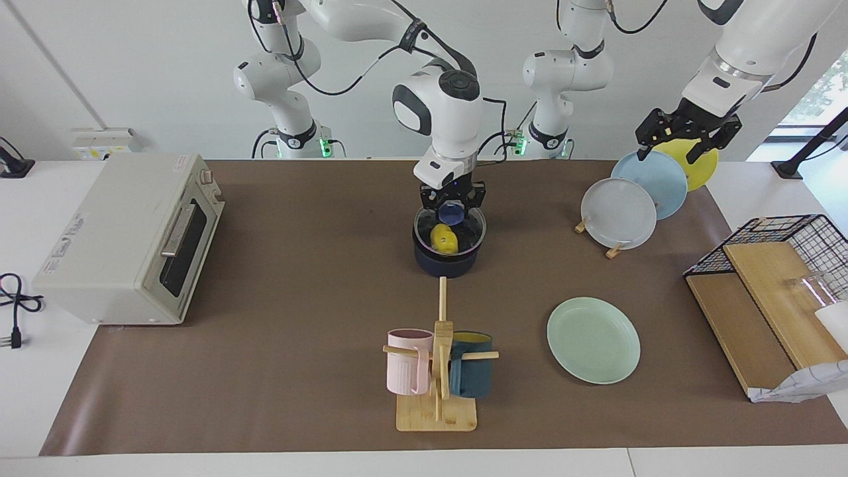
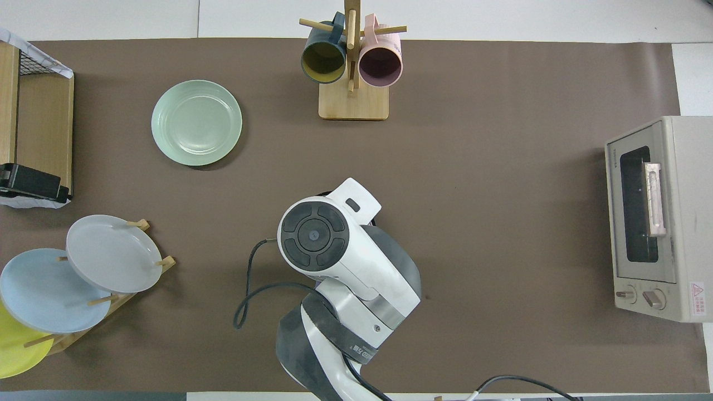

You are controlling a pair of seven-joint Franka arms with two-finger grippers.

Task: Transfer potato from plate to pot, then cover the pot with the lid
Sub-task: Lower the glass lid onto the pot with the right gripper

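Potato (image 1: 443,238), a glossy bright yellow oval lump, shows in the facing view through the clear glass lid (image 1: 450,230) that sits on the dark navy pot (image 1: 448,260) at mid-tabletop. The right hand (image 1: 452,205) is down on the lid, its fingers closed on the blue knob at the centre. The pale mint-green plate (image 1: 593,340) with its ribbed rim lies bare, farther from the robots than the pot and toward the left arm's end. The left hand (image 1: 688,142) hangs over the rack of grey, light blue and yellow plates (image 1: 646,192), fingers spread wide and holding nothing.

From overhead, the right arm (image 2: 334,262) covers pot, lid and potato entirely. The plate (image 2: 196,122) lies flat on the brown tabletop (image 2: 501,223), beside the wooden mug stand (image 2: 352,100), well apart from the toaster oven (image 2: 657,217).
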